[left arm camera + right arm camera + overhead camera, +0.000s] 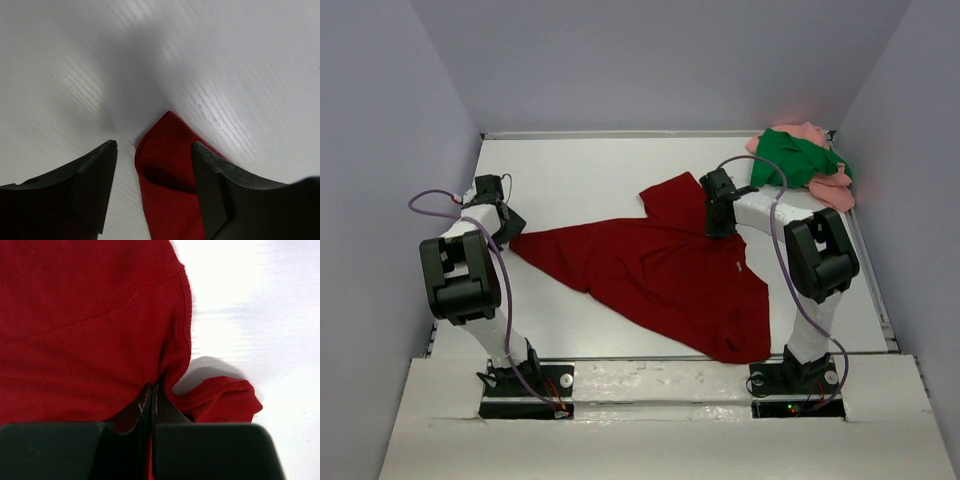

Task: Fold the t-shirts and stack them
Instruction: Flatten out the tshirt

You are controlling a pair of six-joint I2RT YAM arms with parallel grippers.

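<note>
The dark red t-shirt (pixel 660 270) lies open and creased across the middle of the table (pixel 580 170). It stretches from a narrow tip near the left edge to a broad end close to the near right corner, and one sleeve points toward the far edge.

The left tool (pixel 512 226) sits low at that left tip. In the left wrist view the left tool (pixel 155 150) has its jaws spread, one on either side of the pointed end of red cloth (pixel 165 185), which lies flat on the white surface between them. The cloth is not gripped.

The right tool (pixel 718 228) is down on the shirt's far part, beside the sleeve. In the right wrist view the right tool (pixel 151 388) has its jaws pressed together, pinching a fold of the red fabric (pixel 75 315) at a hemmed edge. A small curl of hem lies on the table just to the right.

The green t-shirt (pixel 795 158) and the pink t-shirt (pixel 835 188) are bunched together in the far right corner, green on top of pink, close to the right tool and well apart from the left one.
</note>
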